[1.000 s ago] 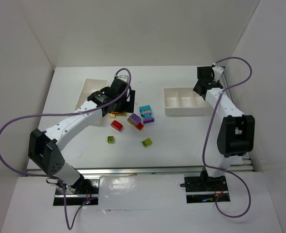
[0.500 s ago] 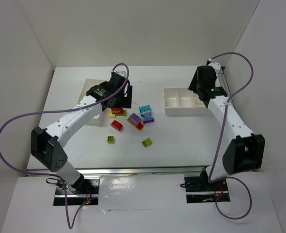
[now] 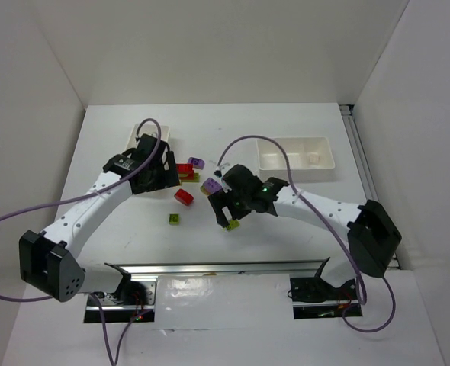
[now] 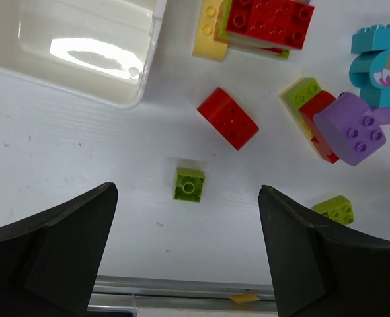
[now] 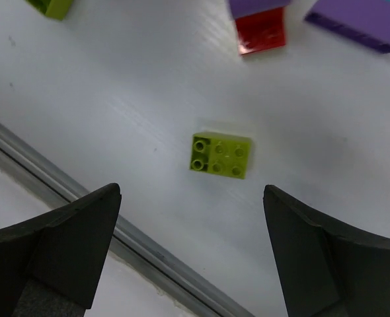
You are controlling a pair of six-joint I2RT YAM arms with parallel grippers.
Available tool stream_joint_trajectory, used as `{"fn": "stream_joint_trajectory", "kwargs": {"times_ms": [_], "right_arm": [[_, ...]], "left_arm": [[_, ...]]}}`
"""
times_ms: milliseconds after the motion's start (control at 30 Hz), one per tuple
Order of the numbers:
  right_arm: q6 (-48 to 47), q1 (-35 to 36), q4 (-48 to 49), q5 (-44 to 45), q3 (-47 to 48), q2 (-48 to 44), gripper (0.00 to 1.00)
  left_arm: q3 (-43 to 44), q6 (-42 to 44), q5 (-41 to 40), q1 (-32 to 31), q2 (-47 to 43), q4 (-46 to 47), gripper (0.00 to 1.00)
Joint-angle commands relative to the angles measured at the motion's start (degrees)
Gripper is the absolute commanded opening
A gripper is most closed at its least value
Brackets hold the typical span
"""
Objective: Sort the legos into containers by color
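Observation:
Loose legos lie mid-table between two white containers, the left tray (image 3: 137, 139) and the right tray (image 3: 295, 156). My right gripper (image 3: 226, 207) hangs open just above a lime brick (image 3: 231, 223), which the right wrist view shows as a lime brick (image 5: 223, 155) ahead of the open right gripper (image 5: 192, 257). My left gripper (image 3: 159, 174) is open beside the left tray, over bare table. Its wrist view shows the left gripper (image 4: 188, 264) empty, with a small lime brick (image 4: 188, 183) and a red brick (image 4: 228, 119) ahead of it.
A red and yellow pile (image 4: 261, 26), a purple brick (image 4: 350, 129) and a cyan piece (image 4: 383, 63) sit right of the tray corner (image 4: 89, 46). A metal rail (image 5: 82, 205) marks the near table edge. White walls enclose the table.
My right arm swung from the right tray to mid-table above the lime brick, and its jaws opened wide. My left arm drew back leftward, towards the left tray.

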Motion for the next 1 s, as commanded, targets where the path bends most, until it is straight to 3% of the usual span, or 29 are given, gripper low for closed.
{"fn": "stream_joint_trajectory", "kwargs": {"times_ms": [0, 200, 300, 700, 867, 967], "right_arm": [[-0.5, 3.2, 0.3, -0.5, 0.2, 2.8, 0.96], [-2.2, 5.2, 0.9, -0.5, 0.2, 9.5, 0.98], [-1.5, 5.8, 0.9, 4.1, 0.2, 11.2, 0.98], [-1.8, 5.8, 4.8, 8.5, -1.9, 15.6, 0.86], [-2.3, 5.8, 8.2, 9.1, -1.9, 16.2, 0.74], [-1.5, 5.8, 7.6, 10.5, -0.4, 16.8, 0.56]], "left_arm": [[-2.1, -2.7, 3.3, 0.8, -1.3, -0.3, 0.98], [-2.7, -3.2, 3.8, 0.8, -1.3, -0.3, 0.98], [-2.2, -3.2, 3.8, 0.8, -0.8, -0.3, 0.98], [-2.2, -2.7, 3.8, 1.3, 0.9, 1.3, 0.98], [-1.0, -2.1, 3.8, 1.3, 2.5, 1.8, 0.98], [-0.4, -1.6, 4.4, 1.3, 3.0, 1.8, 0.98]]}}
